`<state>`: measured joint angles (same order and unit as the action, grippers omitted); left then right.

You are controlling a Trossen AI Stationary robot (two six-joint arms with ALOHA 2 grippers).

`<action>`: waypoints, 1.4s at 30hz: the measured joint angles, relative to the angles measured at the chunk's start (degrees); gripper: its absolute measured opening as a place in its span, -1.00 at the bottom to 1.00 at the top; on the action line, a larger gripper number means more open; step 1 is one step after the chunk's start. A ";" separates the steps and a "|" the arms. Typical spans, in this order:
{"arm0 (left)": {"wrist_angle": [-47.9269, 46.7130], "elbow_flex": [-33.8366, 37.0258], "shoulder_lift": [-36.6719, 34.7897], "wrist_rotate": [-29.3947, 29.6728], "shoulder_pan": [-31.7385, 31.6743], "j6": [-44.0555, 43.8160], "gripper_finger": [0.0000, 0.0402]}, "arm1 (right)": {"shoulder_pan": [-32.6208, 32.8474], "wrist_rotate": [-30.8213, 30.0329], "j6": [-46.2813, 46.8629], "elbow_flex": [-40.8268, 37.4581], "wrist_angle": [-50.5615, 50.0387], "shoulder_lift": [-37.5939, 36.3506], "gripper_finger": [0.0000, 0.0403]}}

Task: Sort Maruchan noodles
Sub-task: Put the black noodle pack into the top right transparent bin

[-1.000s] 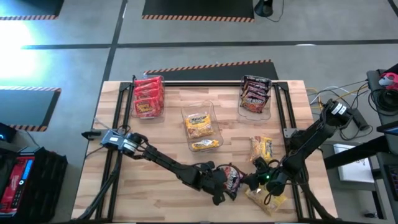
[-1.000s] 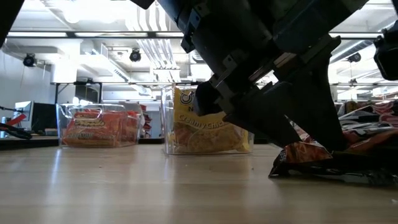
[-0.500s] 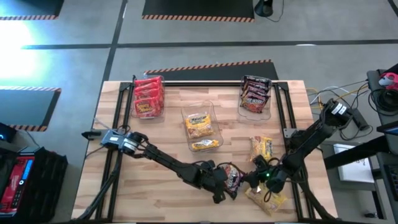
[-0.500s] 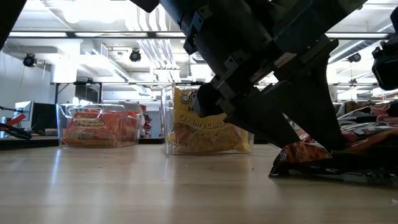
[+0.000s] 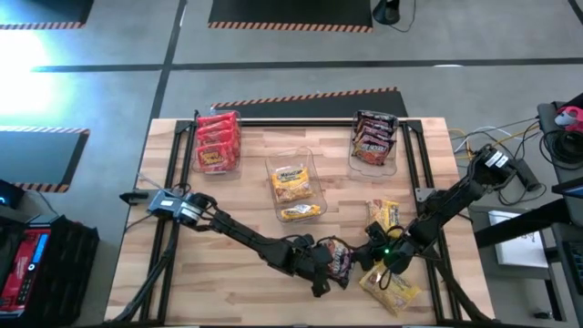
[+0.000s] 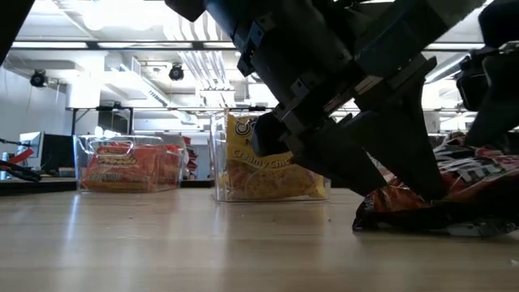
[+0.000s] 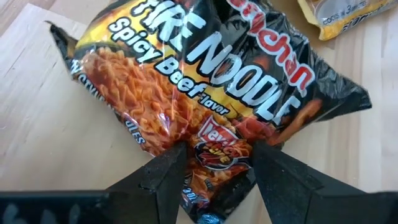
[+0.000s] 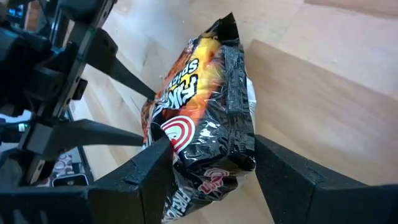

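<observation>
The packet (image 7: 205,81) between my hands is black with orange noodle print, white lettering and a red swirl. My left hand (image 5: 330,273) and right hand (image 5: 372,261) are dark. The surface (image 5: 182,282) is pale wood grain. The bins hold red packets (image 5: 217,141), yellow packets (image 5: 293,187) and black-and-red packets (image 5: 373,138). Loose yellow packets (image 5: 390,284) lie by my right hand.

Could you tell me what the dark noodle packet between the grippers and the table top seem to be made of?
The dark noodle packet looks like thin glossy printed plastic film: it crinkles and catches glare. The table top appears to be pale wooden planks with visible grain and seams, matte finish.
</observation>
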<state>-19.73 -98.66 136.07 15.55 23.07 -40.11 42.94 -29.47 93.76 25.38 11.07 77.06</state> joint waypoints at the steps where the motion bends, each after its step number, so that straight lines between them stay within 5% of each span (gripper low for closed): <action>1: -0.01 0.01 0.00 0.07 0.00 0.00 -0.16 | -0.20 -0.14 -0.10 -0.06 0.18 -0.02 0.01; 20: 0.07 0.30 0.00 0.24 -0.18 0.48 -0.16 | -0.94 -2.11 -7.50 1.94 10.87 -0.24 0.01; 42: 1.31 0.21 0.31 1.53 -0.46 -0.59 -0.20 | -1.46 3.15 -8.11 2.94 8.83 -0.06 0.01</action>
<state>-18.41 -98.45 136.38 17.08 22.61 -40.69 41.47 -26.32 85.66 28.33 19.89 77.00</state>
